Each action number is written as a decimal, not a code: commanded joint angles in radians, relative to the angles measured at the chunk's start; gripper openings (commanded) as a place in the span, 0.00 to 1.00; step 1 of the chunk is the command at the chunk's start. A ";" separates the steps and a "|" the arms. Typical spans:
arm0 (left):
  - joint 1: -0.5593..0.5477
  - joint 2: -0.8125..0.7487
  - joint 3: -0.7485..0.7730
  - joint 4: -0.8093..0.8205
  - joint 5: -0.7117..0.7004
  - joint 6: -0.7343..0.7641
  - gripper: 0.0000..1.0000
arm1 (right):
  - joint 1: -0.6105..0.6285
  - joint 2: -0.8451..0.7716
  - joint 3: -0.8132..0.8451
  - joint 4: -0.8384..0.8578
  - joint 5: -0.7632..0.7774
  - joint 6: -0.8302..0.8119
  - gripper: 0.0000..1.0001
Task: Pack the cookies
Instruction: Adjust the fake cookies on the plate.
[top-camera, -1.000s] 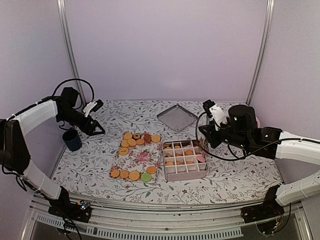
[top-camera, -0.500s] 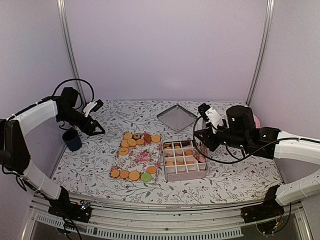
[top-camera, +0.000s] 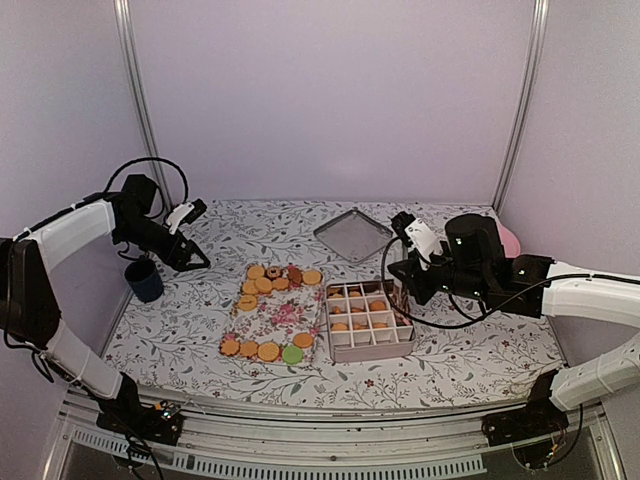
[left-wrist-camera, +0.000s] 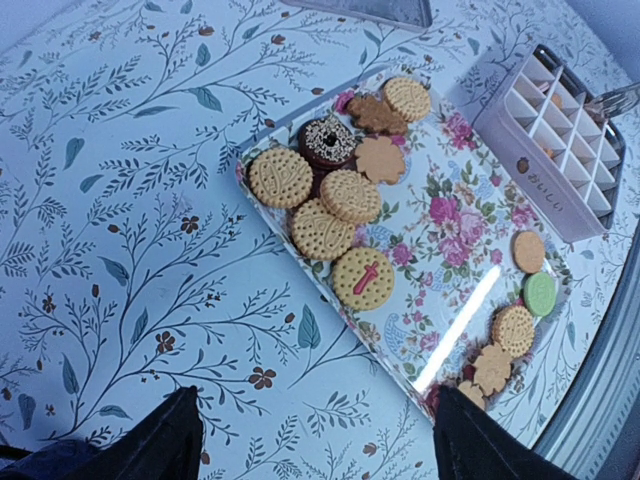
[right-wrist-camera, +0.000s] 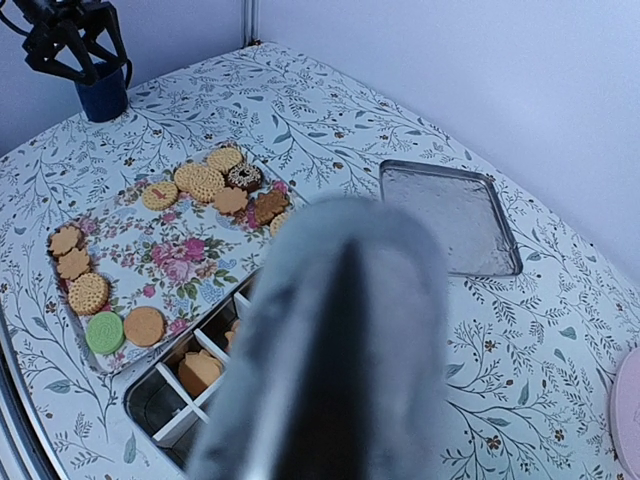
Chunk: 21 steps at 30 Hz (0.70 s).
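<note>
Several cookies (top-camera: 265, 283), mostly golden, with one green (top-camera: 292, 354) and one dark, lie at both ends of a floral tray (top-camera: 275, 315). They also show in the left wrist view (left-wrist-camera: 350, 195) and the right wrist view (right-wrist-camera: 200, 180). A divided box (top-camera: 370, 345) right of the tray holds orange cookies (right-wrist-camera: 198, 370) in several cells. My left gripper (top-camera: 195, 262) is open and empty, above the table left of the tray; its fingertips (left-wrist-camera: 160, 440) are wide apart. My right gripper (top-camera: 400, 288) hangs over the box's right side, its fingers (right-wrist-camera: 300, 330) closed around metal tongs.
A metal lid (top-camera: 353, 236) lies behind the box. A dark blue cup (top-camera: 145, 280) stands at the left edge, beside my left arm. A pink plate (top-camera: 510, 240) sits at the far right behind my right arm. The box's white dividers (left-wrist-camera: 560, 130) show in the left wrist view.
My right gripper has moved left over the box's right cells, and a pink cookie seen there before is now hidden behind it. The left arm has not moved.
</note>
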 joint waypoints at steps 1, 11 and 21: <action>0.004 -0.019 0.000 -0.009 0.007 0.002 0.80 | -0.008 -0.028 0.007 0.025 0.032 -0.012 0.13; 0.002 0.001 0.008 -0.017 0.012 -0.004 0.80 | -0.014 -0.010 -0.031 0.033 -0.005 -0.034 0.02; 0.003 -0.010 0.013 -0.024 0.005 0.000 0.81 | -0.039 0.004 0.025 0.038 -0.041 -0.047 0.17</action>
